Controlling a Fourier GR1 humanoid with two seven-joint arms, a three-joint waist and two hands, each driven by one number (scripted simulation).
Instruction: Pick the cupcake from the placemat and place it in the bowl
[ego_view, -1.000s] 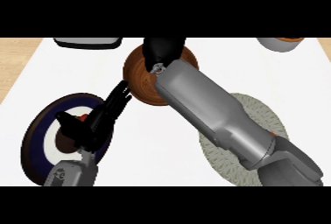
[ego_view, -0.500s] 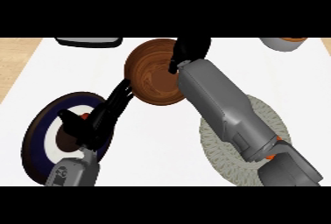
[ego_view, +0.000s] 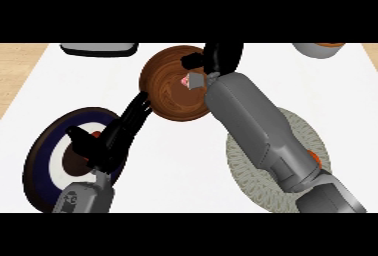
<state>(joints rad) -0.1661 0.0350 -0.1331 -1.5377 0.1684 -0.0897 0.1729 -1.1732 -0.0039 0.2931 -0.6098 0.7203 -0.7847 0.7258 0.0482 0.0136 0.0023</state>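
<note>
Wood-grained brown bowl (ego_view: 166, 90); rough woven grey placemat (ego_view: 306, 135); glossy dark-blue plate (ego_view: 44, 150); smooth matt white counter (ego_view: 184, 160); matt black hands, smooth grey forearms

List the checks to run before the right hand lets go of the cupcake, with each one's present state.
1. Cupcake over the brown bowl: ok.
2. Right hand over the bowl's far rim: ok.
3. Fingers curled round the cupcake: cannot tell.
4. Cupcake resting on the bowl's bottom: cannot tell.
5. Left hand apart from the cupcake, over the blue plate: ok.
6. Placemat free of the cupcake: ok.
</note>
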